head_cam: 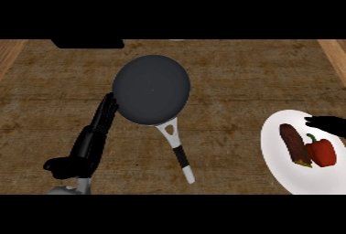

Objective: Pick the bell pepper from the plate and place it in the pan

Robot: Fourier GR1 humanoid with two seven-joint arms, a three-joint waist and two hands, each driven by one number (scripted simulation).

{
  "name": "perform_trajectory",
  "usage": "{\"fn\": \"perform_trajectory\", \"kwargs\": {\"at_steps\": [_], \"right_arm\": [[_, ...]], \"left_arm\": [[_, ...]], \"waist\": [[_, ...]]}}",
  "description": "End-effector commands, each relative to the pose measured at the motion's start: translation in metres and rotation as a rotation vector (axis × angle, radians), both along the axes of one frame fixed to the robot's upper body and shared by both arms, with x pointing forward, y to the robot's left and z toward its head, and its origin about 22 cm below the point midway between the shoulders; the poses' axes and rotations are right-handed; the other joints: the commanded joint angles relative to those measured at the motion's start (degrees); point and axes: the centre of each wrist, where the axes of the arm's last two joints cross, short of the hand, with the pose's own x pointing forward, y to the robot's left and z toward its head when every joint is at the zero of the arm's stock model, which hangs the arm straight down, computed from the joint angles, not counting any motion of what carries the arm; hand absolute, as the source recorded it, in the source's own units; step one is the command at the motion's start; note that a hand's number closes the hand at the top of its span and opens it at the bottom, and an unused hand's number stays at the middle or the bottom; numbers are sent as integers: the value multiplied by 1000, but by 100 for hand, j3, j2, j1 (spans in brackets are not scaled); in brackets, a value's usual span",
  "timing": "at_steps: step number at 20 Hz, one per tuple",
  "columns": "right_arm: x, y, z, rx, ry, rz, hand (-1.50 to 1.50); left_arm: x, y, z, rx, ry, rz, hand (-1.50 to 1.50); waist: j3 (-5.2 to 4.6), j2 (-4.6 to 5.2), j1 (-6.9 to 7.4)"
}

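While the pepper [322, 152] is lying ungrasped on the plate [283, 160], the right hand [327, 125], fingers unreadable, is being positioned above it for pickup.

A single head view looks steeply down at the wooden counter [236, 77] from fairly near.

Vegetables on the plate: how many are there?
2. A red bell pepper lies at the right of the white plate; a dark sweet potato lies just left of it. None seem hidden.
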Motion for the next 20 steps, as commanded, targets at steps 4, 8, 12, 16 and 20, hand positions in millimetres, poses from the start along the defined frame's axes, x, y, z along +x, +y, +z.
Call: {"fn": "perform_trajectory", "kwargs": {"at_steps": [4,8,12,16,20], "right_arm": [[17,7,-13,49,6,-11,-150],[8,12,-25,88,7,-41,-150],[29,18,-44,32,22,-27,-150],[23,22,-51,9,55,-51,-150],[22,23,-67,-95,108,44,150]], "left_arm": [[-4,-8,-19,-2,8,-1,0],[10,-3,1,16,-10,8,0],[7,-6,-2,8,16,-9,0],[0,-12,-2,-4,-11,-3,0],[2,-3,-1,-1,2,-2,0]], "waist": [[-1,4,-1],[-1,-5,-33],[2,9,28],[0,-1,0],[2,6,32]]}}
